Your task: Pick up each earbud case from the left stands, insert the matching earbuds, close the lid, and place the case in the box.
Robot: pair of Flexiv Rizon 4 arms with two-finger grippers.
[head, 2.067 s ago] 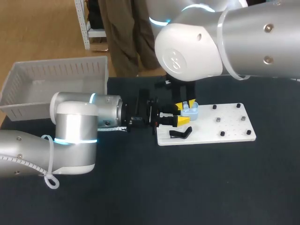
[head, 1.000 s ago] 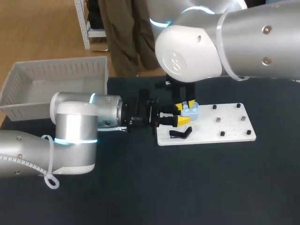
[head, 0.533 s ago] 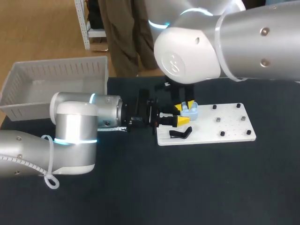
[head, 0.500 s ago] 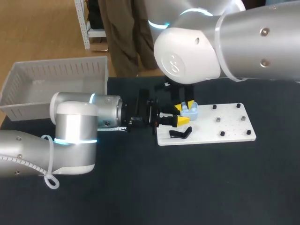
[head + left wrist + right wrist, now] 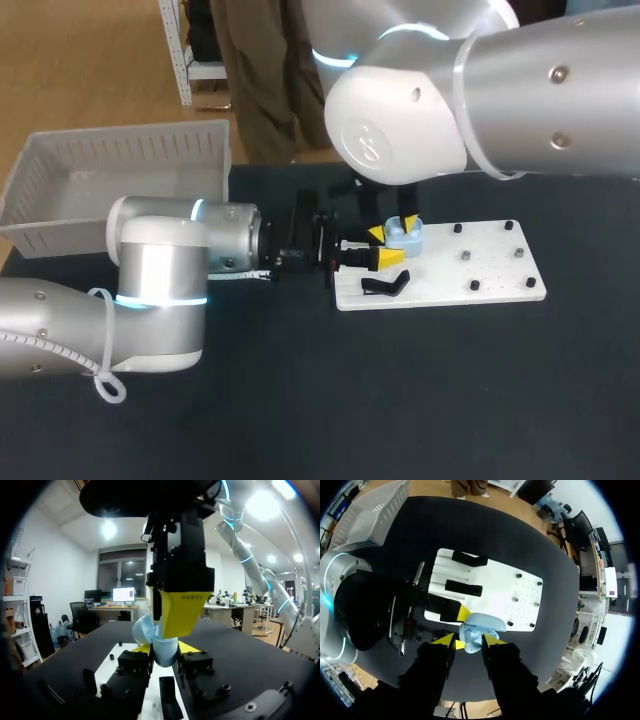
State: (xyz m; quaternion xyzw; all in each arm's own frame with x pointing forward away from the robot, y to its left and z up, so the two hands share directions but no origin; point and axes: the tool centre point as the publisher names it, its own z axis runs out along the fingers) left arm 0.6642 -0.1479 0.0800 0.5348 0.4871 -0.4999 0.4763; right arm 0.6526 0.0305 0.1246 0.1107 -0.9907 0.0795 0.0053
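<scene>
Pale-blue earbud case is hanging just right of centre frame over the white board, clenched in the left hand to steady it for the right hand, which is straddling it from above; whether gripping, I cannot tell.

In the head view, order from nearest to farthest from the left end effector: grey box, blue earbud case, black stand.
1. Blue earbud case, between the left end effector's tips.
2. Black stand, close beside.
3. Grey box, far left.
</scene>
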